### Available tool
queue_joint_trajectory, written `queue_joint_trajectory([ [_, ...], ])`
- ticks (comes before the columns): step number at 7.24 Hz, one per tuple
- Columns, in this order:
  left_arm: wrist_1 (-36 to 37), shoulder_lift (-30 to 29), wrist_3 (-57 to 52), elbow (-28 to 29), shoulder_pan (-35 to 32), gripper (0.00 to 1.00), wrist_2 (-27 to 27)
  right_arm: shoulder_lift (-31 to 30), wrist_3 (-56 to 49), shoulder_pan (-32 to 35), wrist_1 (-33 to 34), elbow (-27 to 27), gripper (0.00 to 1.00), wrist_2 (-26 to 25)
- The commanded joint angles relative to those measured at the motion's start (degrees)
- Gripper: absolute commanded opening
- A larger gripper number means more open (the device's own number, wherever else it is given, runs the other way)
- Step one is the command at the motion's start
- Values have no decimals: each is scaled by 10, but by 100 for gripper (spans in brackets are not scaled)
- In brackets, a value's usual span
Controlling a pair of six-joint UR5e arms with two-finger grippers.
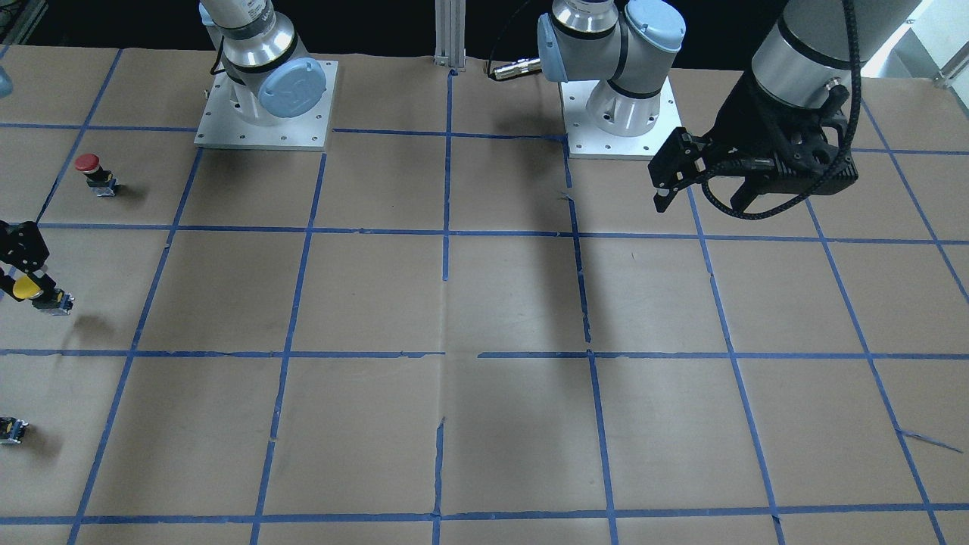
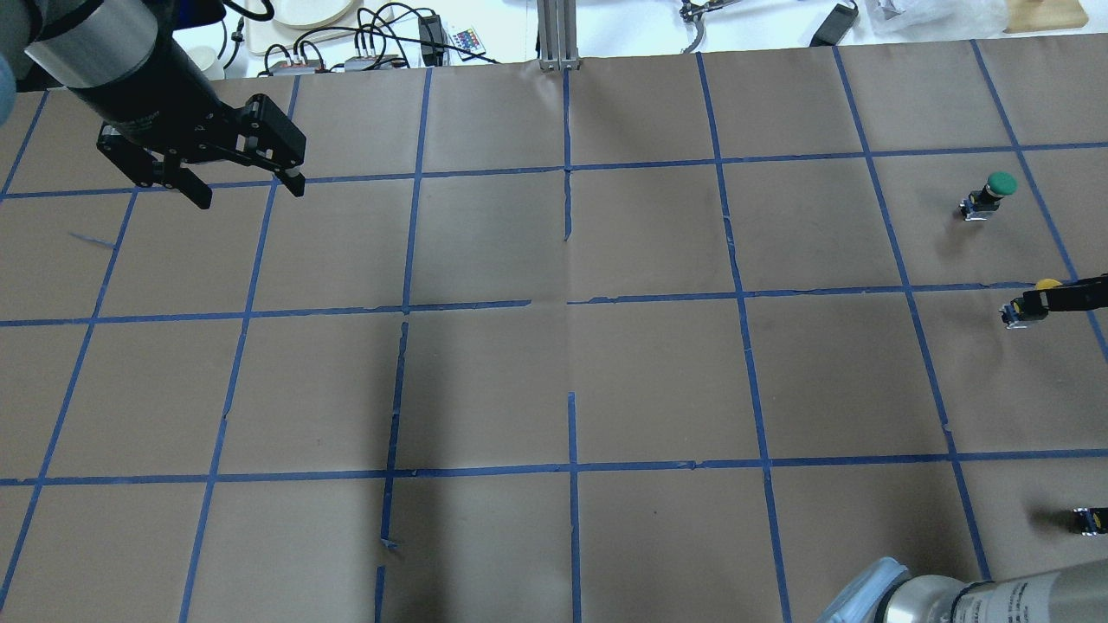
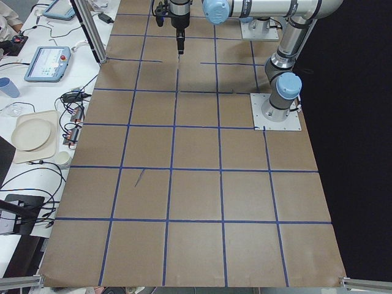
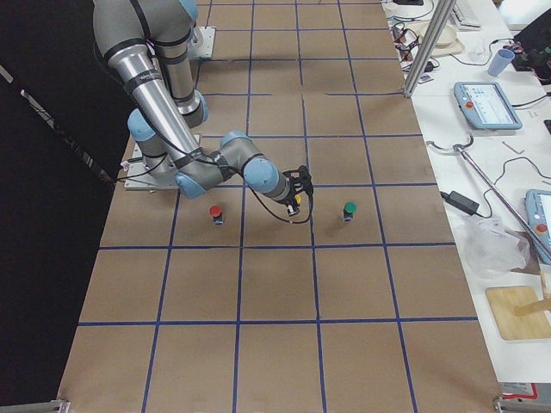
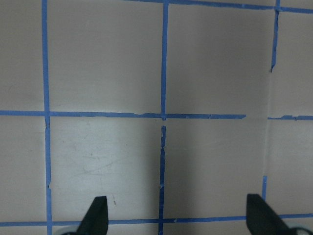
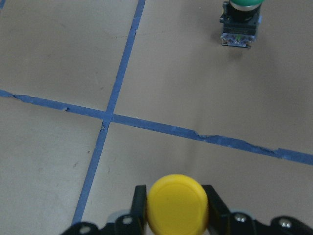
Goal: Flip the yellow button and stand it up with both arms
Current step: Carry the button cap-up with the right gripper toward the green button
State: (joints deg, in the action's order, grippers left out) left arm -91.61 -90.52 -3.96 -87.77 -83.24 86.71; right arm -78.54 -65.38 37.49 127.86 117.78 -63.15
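Observation:
The yellow button (image 6: 177, 203) sits between the fingers of my right gripper (image 1: 23, 276), which is shut on it near its cap. The button is tilted, with its black-and-grey body (image 1: 54, 303) sticking out sideways, and its shadow falls on the paper beside it. It also shows in the overhead view (image 2: 1047, 284) at the right edge, and in the exterior right view (image 4: 297, 203). My left gripper (image 2: 248, 189) is open and empty, high over the far left of the table, and far from the button. Its fingertips (image 5: 98, 215) frame bare paper.
A red-capped button (image 1: 87, 163) stands near the right arm's base plate (image 1: 265, 140). A green-capped button (image 2: 995, 186) stands just beyond the yellow one. Blue tape lines grid the brown paper.

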Motion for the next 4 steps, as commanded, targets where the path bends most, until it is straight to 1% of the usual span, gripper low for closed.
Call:
queue_joint_trajectory([
  [1,-6,-5,4,6,-1,99,6,4,1,0,3,1,8,-3],
  [4,-5,-4,5,6,-4,99,8,6,3,-1,2,1,15,-8],
])
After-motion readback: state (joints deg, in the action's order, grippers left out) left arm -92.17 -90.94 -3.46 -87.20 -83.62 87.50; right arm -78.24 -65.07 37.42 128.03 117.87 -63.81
